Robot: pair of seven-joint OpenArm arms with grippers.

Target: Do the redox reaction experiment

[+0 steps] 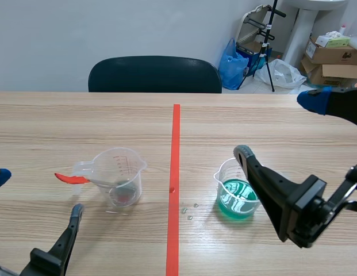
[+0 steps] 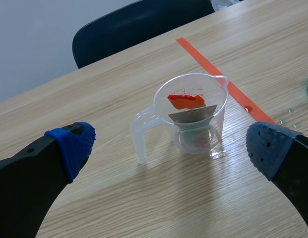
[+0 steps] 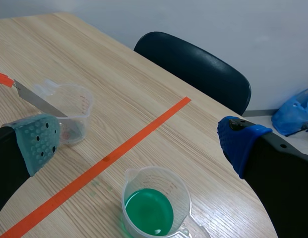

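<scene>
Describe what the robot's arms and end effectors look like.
The left arm and right arm are black, with blocky angular parts. The left end effector has two thick black fingers tipped with blue dotted pads. The right end effector is built the same, but its pads differ: one grey-green with dark dots, one bright blue.

We note a clear measuring cup (image 1: 123,164) with faint red scale marks, a scraper (image 1: 72,179) with orange-red handle and silver blade, and a clear beaker (image 1: 227,172) of bright green liquid (image 1: 235,202). The table (image 1: 80,126) is pale wood grain with an orange-red tape line (image 1: 176,149); the chair (image 1: 155,75) is near black and the bag (image 1: 231,64) blue. We see blue dotted pads (image 2: 74,146) on the left gripper (image 2: 169,141), and one grey-green, dark-dotted pad (image 3: 39,141) and one blue pad on the right gripper (image 3: 139,136).
</scene>
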